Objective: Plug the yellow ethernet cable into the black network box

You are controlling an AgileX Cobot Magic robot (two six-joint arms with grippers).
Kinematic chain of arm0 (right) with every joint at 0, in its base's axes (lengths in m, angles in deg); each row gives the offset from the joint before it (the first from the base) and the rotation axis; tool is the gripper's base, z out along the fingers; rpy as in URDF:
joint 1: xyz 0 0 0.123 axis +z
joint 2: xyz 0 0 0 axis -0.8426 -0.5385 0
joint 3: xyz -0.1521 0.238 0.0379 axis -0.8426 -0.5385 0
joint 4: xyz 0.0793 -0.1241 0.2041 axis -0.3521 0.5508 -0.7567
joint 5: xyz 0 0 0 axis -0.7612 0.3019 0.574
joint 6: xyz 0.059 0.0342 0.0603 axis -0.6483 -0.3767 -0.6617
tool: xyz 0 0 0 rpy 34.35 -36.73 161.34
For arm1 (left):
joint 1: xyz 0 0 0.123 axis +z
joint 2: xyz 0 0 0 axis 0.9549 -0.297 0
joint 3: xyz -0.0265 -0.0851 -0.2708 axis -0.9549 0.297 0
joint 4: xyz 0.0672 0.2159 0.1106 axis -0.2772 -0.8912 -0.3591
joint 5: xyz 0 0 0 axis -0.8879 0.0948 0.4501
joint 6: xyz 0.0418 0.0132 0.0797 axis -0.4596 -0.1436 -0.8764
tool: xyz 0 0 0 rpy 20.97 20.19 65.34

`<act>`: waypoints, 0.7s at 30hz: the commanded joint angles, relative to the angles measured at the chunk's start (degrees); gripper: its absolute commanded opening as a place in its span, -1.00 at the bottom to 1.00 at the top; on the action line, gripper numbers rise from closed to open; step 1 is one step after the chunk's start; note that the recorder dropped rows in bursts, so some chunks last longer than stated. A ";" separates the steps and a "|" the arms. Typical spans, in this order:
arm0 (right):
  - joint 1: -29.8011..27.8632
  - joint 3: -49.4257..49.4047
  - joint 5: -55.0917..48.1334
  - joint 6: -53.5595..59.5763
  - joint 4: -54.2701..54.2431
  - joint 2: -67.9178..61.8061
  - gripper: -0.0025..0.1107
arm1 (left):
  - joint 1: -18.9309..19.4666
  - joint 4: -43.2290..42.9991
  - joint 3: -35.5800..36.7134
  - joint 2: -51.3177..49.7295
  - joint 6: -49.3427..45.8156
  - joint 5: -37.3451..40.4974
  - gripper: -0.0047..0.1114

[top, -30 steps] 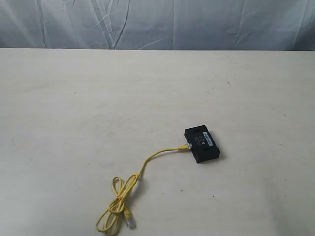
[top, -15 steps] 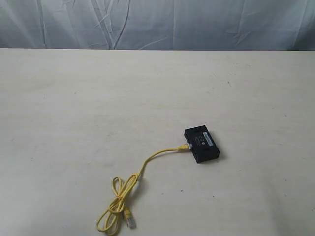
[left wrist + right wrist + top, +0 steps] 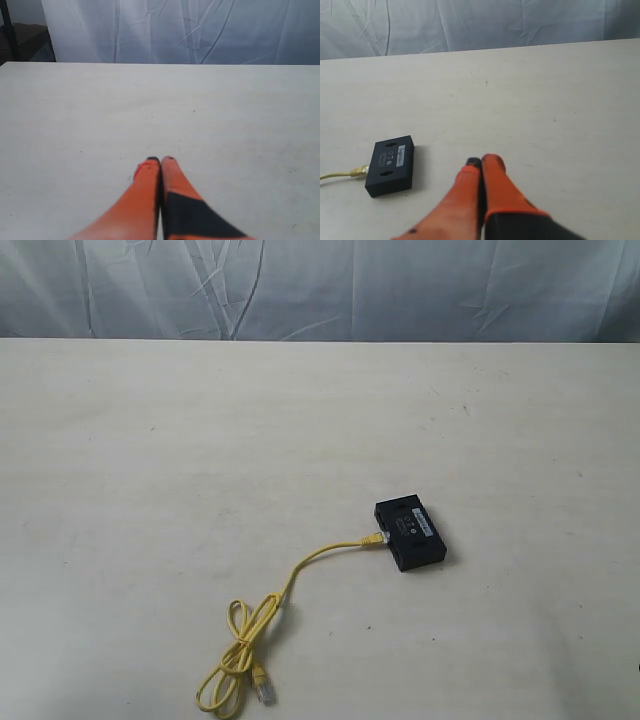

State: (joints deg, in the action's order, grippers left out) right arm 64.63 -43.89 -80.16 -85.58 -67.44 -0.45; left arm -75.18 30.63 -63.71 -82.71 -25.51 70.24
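Note:
The black network box [image 3: 410, 534] lies flat on the table right of centre, pale label strip on top; the right wrist view also shows the black network box [image 3: 391, 164]. One clear plug of the yellow ethernet cable [image 3: 300, 568] meets the box's left side. The cord trails down-left into a coil near the front edge, its other plug lying free. A short piece of the yellow ethernet cable [image 3: 340, 174] shows in the right wrist view. My right gripper [image 3: 480, 160] hovers shut and empty, apart from the box. My left gripper [image 3: 160, 159] is shut over bare table. Neither arm shows in the exterior view.
A pale table [image 3: 150, 440] fills the scene, with a wrinkled blue-grey cloth backdrop [image 3: 320, 285] behind its far edge. A dark object [image 3: 22, 42] stands beyond the table's corner in the left wrist view.

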 commanded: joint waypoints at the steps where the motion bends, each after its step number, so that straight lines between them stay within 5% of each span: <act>1: 0.22 -0.13 0.81 0.08 0.03 0.30 -0.97 | 0.10 0.93 0.18 2.10 0.01 -1.05 -0.92; 21: 0.22 -0.13 0.74 0.08 0.03 0.30 -0.97 | 2.86 0.72 0.18 3.13 -0.08 -1.30 -0.92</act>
State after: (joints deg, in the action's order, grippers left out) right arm 64.63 -43.89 -80.16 -85.46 -67.44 -0.45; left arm -72.52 30.63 -63.71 -79.81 -25.62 69.75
